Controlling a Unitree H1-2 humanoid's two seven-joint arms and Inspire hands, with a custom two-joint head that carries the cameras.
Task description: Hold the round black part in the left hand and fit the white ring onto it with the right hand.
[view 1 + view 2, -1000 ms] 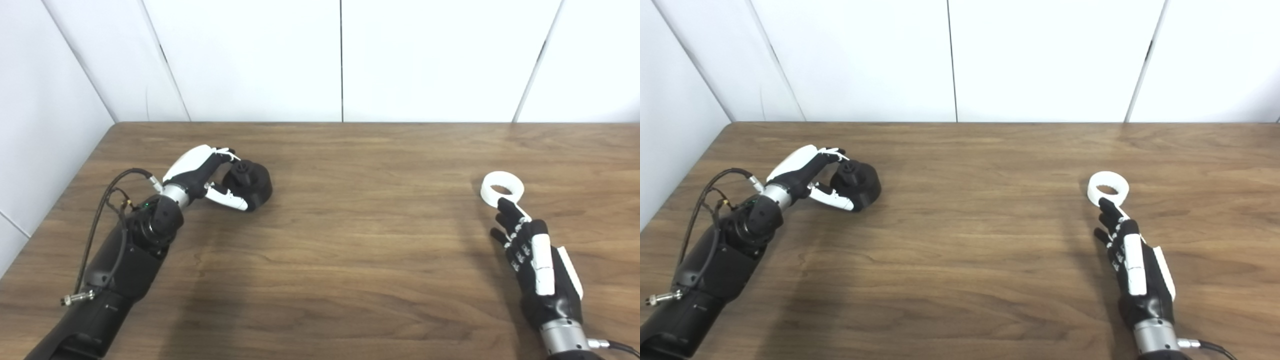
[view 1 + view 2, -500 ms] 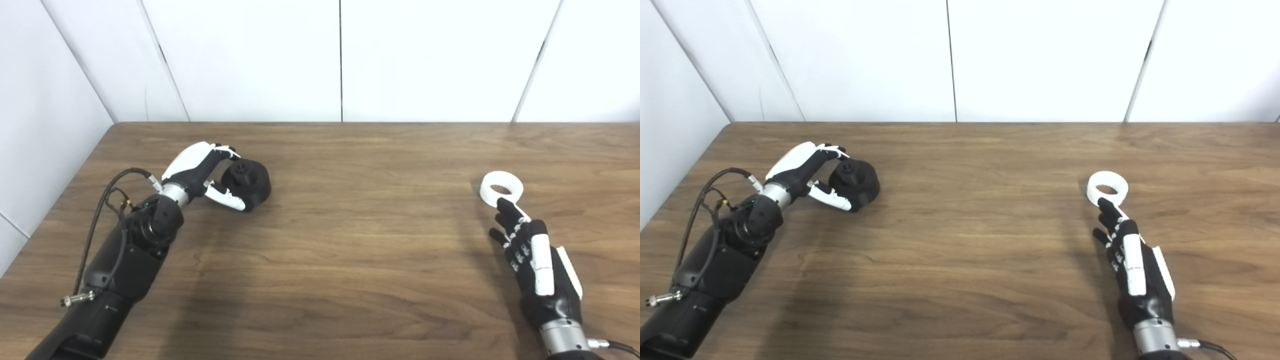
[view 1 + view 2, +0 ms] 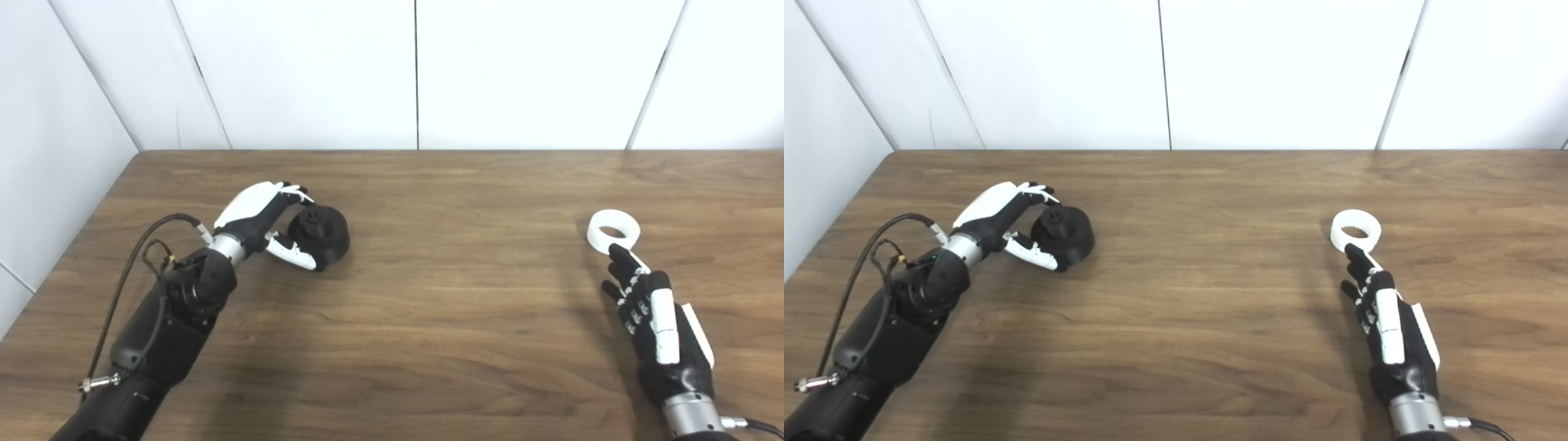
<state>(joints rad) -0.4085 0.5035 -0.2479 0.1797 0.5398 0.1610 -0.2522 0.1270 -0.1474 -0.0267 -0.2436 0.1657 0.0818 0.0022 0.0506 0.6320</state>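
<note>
blk part [image 3: 320,228] gripped; wht ring [image 3: 614,223] flat

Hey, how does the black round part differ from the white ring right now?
The black round part is dark and bulky with a knob on top; the white ring is pale, flatter, with an open hole. The black part sits far left, gripped by the left hand; the ring sits far right, and the right hand is open, fingers reaching to its near edge without holding it. Both are round and seem to rest on the wooden table.

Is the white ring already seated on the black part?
No, the white ring lies on the table by the right hand, far from the black part.
</note>
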